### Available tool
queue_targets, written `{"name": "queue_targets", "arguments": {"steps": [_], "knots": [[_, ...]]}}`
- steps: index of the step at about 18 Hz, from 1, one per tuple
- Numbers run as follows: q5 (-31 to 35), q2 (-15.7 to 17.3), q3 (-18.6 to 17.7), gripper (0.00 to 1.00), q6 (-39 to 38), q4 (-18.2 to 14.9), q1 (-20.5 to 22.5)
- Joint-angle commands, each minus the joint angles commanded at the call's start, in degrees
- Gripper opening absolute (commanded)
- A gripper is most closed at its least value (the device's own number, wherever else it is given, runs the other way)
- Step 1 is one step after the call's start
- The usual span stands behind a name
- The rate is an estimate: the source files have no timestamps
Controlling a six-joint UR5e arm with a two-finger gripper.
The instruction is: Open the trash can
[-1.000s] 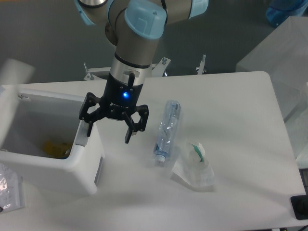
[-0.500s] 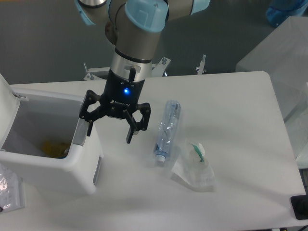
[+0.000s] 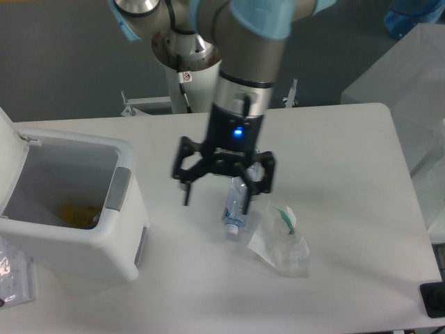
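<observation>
Gripper with jaws apart, holding nothing, beside the open trash can: likely light, rigid plastic, worked via its grey latch

Silver arm with pale-blue joint caps, black hand glowing blue.

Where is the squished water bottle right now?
The water bottle lies on the white table, near the middle, just under the open end effector, with a clear plastic bag at its right.
</observation>
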Motion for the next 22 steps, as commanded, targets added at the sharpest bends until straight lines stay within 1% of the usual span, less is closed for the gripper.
{"name": "queue_targets", "arguments": {"steps": [1,4,7,10,11,13,14,15,16,18,19,22], "knots": [[0.26,-0.53,0.26,1.0,0.62,-0.09,0.18],[4.82,-1.68,0.0,1.0,4.83,-0.09,1.67],[7.11,-3.96,1.23,1.0,10.18,-0.61,1.85],[10.8,-4.58,0.53,1.0,17.56,-1.23,3.87],[12.12,-4.84,0.27,1.0,21.59,-2.19,4.74],[13.18,-5.19,-1.57,1.0,27.14,-2.28,8.6],[13.36,-5.19,-1.75,1.0,29.69,-2.46,9.49],[14.23,-5.54,-1.76,1.0,32.07,-2.63,9.67],[16.59,-6.33,-1.76,1.0,34.18,-2.72,9.67],[22.3,-6.77,-1.76,1.0,36.13,-4.12,9.32],[23.46,-7.12,-1.76,1.0,36.22,-4.91,9.15],[23.55,-7.22,-1.84,1.0,37.0,-5.62,9.06]]}}
